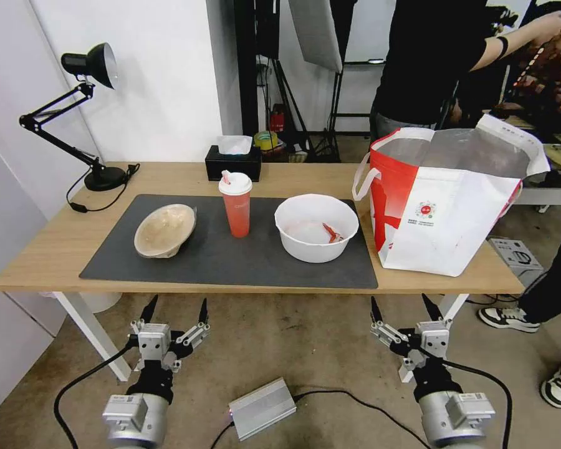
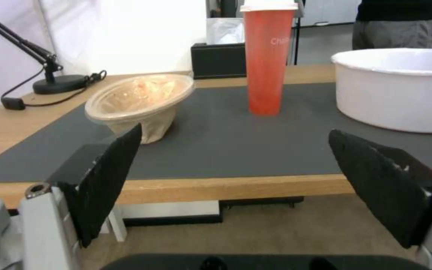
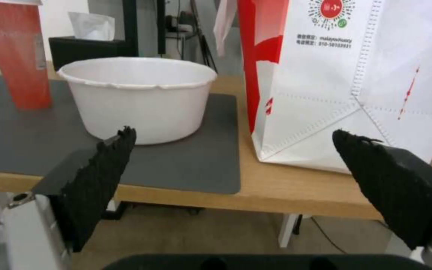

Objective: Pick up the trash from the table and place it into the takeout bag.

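Left claw (image 1: 176,305) and right claw (image 1: 406,304) are hanging in front of the bench (image 1: 56,249) edge, fingers spread apart, empty; beyond them on the mat (image 1: 230,262) are sitting the tilted pulp bowl (image 1: 164,230), cup (image 1: 235,204) and white bowl (image 1: 316,227); the bag (image 1: 445,199) is standing just beside it, rightward.

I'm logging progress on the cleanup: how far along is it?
Nothing done yet: the beige bowl, red cup and white bowl sit on the mat; nothing visibly bagged in the takeout bag. Left end effector and right end effector hang open, empty.
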